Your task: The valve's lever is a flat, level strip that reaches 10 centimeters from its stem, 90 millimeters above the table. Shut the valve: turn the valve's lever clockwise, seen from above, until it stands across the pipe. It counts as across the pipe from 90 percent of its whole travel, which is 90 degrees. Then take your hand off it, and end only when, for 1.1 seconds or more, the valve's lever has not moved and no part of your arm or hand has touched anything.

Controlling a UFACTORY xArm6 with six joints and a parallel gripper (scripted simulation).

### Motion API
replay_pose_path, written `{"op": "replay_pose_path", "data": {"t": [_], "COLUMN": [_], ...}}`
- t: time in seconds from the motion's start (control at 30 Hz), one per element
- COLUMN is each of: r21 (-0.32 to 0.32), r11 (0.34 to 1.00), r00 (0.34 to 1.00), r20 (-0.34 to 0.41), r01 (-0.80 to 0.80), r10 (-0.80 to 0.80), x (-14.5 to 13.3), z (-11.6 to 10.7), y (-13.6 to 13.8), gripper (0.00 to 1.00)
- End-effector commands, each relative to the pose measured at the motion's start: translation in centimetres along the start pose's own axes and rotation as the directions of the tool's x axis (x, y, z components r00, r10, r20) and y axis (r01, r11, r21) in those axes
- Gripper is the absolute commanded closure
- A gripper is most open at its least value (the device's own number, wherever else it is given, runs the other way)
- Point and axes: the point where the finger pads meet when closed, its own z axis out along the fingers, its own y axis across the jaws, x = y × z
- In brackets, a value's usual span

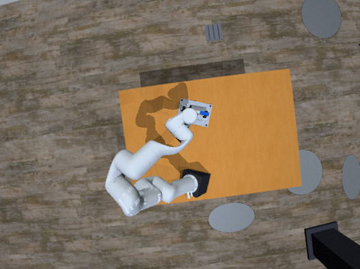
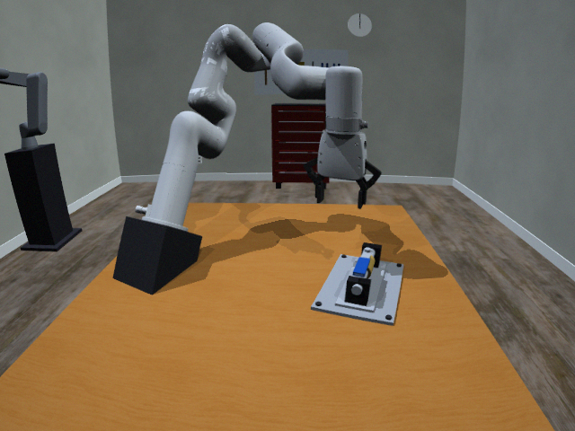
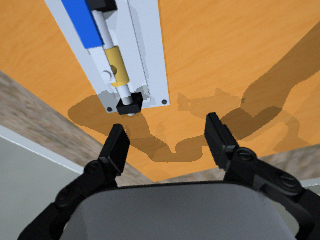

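Observation:
The valve sits on a grey baseplate (image 2: 358,289) on the orange table. Its blue lever (image 2: 360,267) lies along the white pipe (image 3: 111,47), over a yellow valve body (image 3: 116,67). Black blocks hold the pipe's ends (image 2: 357,289). The lever also shows in the wrist view (image 3: 82,22) and from above (image 1: 205,113). My gripper (image 2: 340,197) hangs open and empty, pointing down, well above the far end of the baseplate. In the wrist view the fingers stand wide apart, touching nothing. From above, my wrist (image 1: 189,115) covers the plate's left part.
My arm's black base (image 2: 153,255) stands at the table's left side. A dark red drawer cabinet (image 2: 296,141) stands at the back wall. Another arm on a black pedestal (image 2: 37,195) stands on the floor at the left. The table's far edge lies well behind the gripper.

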Motion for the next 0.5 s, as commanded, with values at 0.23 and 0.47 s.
{"op": "replay_pose_path", "data": {"t": [0.23, 0.47], "r21": [0.003, 0.003], "r11": [1.0, 1.0], "r00": [1.0, 1.0], "r20": [0.0, 0.0], "r01": [0.0, 0.0], "r10": [0.0, 0.0], "x": [11.9, 11.9], "z": [0.5, 0.5], "y": [-7.4, -7.4], "gripper": [0.0, 1.0]}}
